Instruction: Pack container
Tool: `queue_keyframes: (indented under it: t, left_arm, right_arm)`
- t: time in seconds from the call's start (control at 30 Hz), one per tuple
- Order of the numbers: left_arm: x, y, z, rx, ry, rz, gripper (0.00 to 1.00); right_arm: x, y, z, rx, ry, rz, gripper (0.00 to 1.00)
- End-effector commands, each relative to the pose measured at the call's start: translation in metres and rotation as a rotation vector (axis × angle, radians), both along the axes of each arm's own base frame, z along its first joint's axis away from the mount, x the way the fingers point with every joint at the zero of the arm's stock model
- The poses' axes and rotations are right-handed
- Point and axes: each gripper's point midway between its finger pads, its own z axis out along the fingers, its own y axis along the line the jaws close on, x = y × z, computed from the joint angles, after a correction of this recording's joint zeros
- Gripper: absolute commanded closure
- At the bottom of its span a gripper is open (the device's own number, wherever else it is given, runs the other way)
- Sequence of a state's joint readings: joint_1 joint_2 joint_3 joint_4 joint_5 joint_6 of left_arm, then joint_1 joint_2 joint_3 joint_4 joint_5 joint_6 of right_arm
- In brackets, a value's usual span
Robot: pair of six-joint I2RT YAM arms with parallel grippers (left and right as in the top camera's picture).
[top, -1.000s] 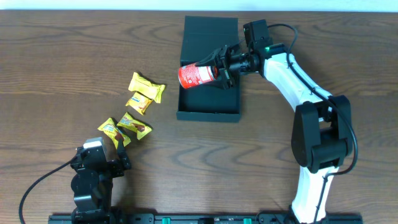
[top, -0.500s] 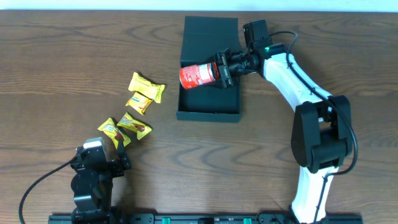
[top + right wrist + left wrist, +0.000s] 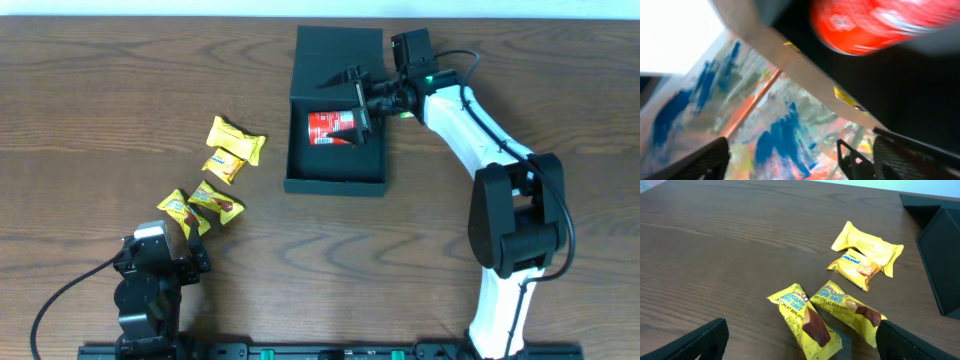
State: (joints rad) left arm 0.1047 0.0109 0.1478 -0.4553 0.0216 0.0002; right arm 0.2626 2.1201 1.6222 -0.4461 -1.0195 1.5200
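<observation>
The dark teal-green container (image 3: 335, 183) stands open at the table's far middle, its flap lid (image 3: 340, 40) lying back. A red can (image 3: 332, 128) lies on its side inside it. My right gripper (image 3: 357, 100) is open just above the can's right end and holds nothing. In the right wrist view the can (image 3: 880, 22) is blurred at the top, clear of my spread fingers (image 3: 800, 160). My left gripper (image 3: 190, 255) is open and empty at the near left. Its wrist view shows the jaws (image 3: 800, 347) spread behind several yellow snack packets (image 3: 807, 322).
Several yellow snack packets (image 3: 225, 165) (image 3: 215, 200) lie on the wood table left of the container, two nearer it (image 3: 867, 245) and two nearer my left gripper. The container's left wall (image 3: 940, 255) shows at the right edge of the left wrist view.
My right gripper held the red can above the container, then opened. The can now lies inside. The left arm has not moved.
</observation>
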Motion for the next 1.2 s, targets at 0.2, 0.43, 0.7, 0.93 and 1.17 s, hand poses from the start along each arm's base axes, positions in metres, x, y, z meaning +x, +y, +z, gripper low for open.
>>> queue_keyframes:
  t: [0.2, 0.43, 0.7, 0.93, 1.17]
  left_arm:
    - [-0.001, 0.003, -0.008, 0.005, 0.016, 0.014, 0.05]
    - [-0.001, 0.003, -0.008, 0.005, 0.016, 0.014, 0.05]
    - [-0.001, 0.003, -0.008, 0.005, 0.016, 0.014, 0.05]
    - [-0.001, 0.003, -0.008, 0.006, 0.016, 0.015, 0.05]
    - [-0.001, 0.003, -0.008, 0.006, 0.016, 0.015, 0.05]
  right_arm:
    - [0.001, 0.040, 0.127, 0.341, -0.736, 0.269, 0.56]
    - [-0.033, 0.051, 0.178, 0.463, -1.114, 0.439, 0.78]
    - [-0.020, 0.059, 0.160, 0.388, -1.191, 0.400, 0.37]
    - [-0.009, 0.058, 0.160, 0.345, -1.255, 0.359, 0.01]
    - [0.024, 0.055, 0.146, 0.146, -1.424, 0.258, 0.01]
